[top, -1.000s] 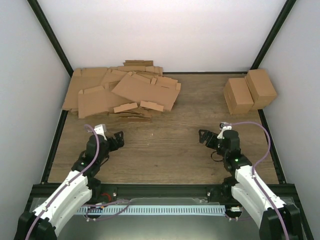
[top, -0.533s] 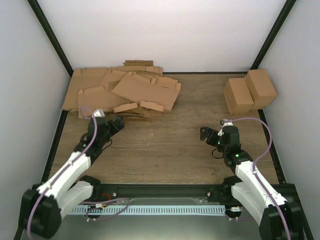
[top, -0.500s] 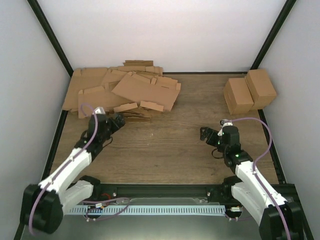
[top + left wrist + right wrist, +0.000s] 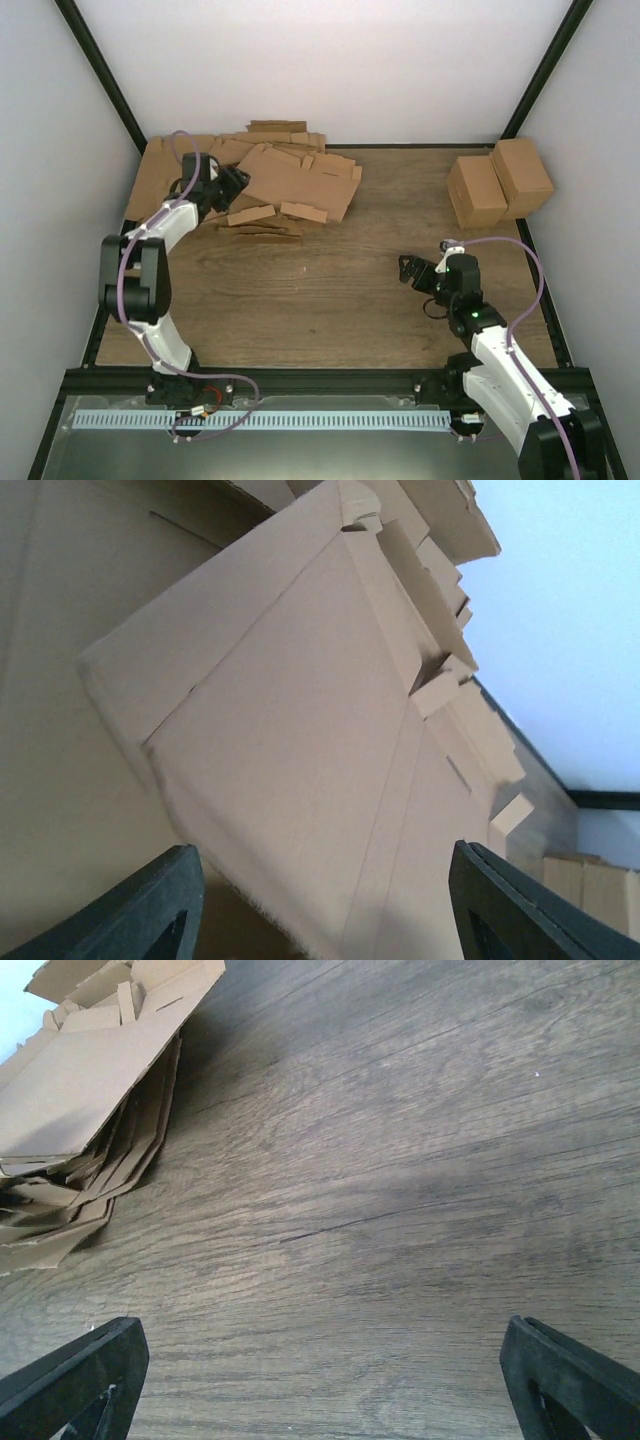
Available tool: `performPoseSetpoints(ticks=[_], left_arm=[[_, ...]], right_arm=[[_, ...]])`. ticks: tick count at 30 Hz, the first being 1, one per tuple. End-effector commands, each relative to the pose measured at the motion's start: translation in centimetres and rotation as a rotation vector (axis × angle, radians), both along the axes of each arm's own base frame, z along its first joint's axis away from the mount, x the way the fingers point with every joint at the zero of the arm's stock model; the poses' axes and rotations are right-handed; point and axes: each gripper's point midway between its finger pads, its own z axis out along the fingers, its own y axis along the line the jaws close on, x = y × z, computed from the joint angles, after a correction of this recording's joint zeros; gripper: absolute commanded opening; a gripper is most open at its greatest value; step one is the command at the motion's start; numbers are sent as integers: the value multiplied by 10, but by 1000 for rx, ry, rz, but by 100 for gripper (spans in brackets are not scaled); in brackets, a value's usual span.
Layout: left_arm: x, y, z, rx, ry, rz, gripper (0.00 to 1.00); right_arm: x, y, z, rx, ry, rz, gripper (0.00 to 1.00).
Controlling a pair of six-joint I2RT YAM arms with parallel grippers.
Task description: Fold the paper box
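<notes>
The left claw (image 4: 238, 181) (image 4: 320, 925) was spread wide, pinching nothing. Its two dark fingers (image 4: 150, 905) stood either side of the near corner of the paper box (image 4: 300, 182) (image 4: 290, 750), close to its edge but with no clear contact. The box was a flat, unfolded brown sheet with small tabs along its edges. It lay tilted on top of a loose pile of cardboard sheets (image 4: 175, 195) at the far left of the wooden table (image 4: 320, 300), well clear of the left wall (image 4: 60, 150), with other sheets in between. The right claw (image 4: 413, 272) (image 4: 320, 1380) was also fully spread and empty, hanging over bare table near the right front. Open wood ran between the two arms. Two folded cartons (image 4: 498, 183) stood side by side, touching, at the far right corner, well apart from both claws.
</notes>
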Motion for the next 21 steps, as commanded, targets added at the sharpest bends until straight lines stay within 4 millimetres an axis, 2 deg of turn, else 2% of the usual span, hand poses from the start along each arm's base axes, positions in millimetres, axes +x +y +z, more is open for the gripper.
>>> performPoseSetpoints(ticks=[1,6,9,11,16,19,21], left_arm=[[23,-14,-6,-87,39,-44,68],[36,-16,-30,-149,98,-1,64],[35,-16,-41,-181,138,27,57],[31,-17,-43,-187,152,34,56],[21,-9,-32,-142,134,72,67],[17,-11,-34,-153,152,66,75],[15,-12,-37,-166,168,66,75]], right_arm=[[1,3,9,11,-39,11,100],[1,2,9,13,-43,4,100],[1,2,9,15,-45,1,100],[1,2,9,16,-44,0,100],[1,2,9,17,-45,1,100],[1,3,9,18,-46,2,100],[1,3,9,18,-44,2,100]])
